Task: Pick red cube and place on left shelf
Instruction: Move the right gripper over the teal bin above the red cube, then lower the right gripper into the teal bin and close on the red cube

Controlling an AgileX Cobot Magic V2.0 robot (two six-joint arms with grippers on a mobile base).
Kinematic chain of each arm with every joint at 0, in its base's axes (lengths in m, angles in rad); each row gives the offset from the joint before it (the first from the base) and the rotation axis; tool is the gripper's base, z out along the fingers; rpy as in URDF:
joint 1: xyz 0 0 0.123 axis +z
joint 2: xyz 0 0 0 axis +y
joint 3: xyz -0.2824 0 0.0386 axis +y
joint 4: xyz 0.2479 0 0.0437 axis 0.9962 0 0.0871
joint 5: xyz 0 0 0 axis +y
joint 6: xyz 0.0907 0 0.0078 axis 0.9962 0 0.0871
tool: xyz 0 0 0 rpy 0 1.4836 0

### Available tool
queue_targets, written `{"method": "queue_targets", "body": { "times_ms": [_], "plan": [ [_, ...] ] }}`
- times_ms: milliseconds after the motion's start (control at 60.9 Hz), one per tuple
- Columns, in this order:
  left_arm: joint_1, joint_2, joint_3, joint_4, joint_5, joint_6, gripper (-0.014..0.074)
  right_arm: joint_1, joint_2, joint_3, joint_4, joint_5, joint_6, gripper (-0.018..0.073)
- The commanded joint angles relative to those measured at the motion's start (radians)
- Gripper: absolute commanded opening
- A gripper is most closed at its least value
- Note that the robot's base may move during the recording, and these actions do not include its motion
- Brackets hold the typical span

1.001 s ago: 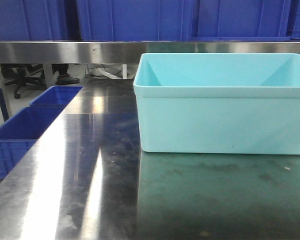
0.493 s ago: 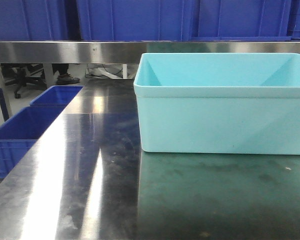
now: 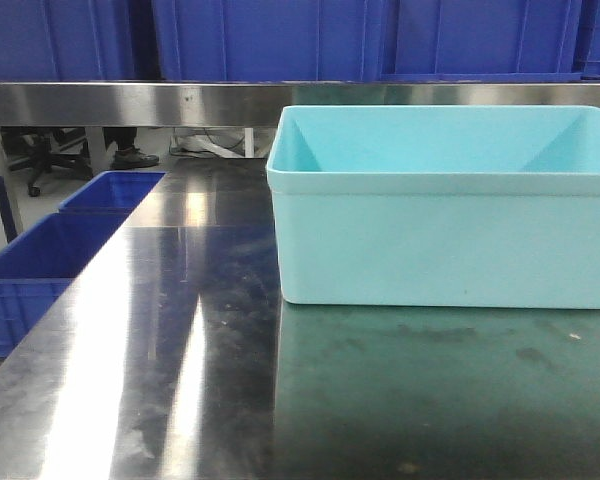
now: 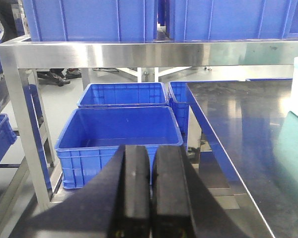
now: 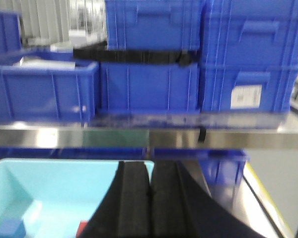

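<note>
Red showed only as a small patch at the bottom edge of the right wrist view. That was the cube, lying on the floor of the cyan bin, with most of it cut off by the frame and by the right tool. From the front it could not be seen at all, since the bin's near wall hid it.

It looked like a small, stiff block with flat faces, probably light and fairly smooth. The safest hold would be square on two opposite faces at about mid-height, so that it could not twist or squirt out. A blue block lay to its left, apart from it, leaving room for a finger on that side.

The right tool had its pads pressed together and held nothing. It hung over the bin, aimed towards the far wall, with the cube below it and just to the left of its fingers. It would have to open and come down and back a little to straddle the cube.

The left tool was likewise closed and empty. It pointed past the left edge of the table towards the crates on the floor, under the steel shelf.
</note>
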Motion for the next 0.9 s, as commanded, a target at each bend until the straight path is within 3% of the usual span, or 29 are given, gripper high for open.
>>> {"method": "queue_targets", "body": {
  "times_ms": [0,312,558,887],
  "plan": [
    [-0.005,-0.015,0.023,-0.007,-0.088,-0.001,0.0102,0.017,0.141,-0.159,0.004,0.076,-0.006,0.0048],
    [-0.005,-0.015,0.023,-0.007,-0.088,-0.001,0.0102,0.179,0.533,-0.486,0.041,0.299,-0.006,0.0048],
    [-0.005,-0.015,0.023,-0.007,-0.088,-0.001,0.0102,0.285,0.809,-0.607,0.041,0.340,-0.006,0.0061],
    [-0.005,-0.015,0.023,-0.007,-0.088,-0.001,0.0102,0.300,1.057,-0.637,0.059,0.350,-0.005,0.0368]
  ]
}}
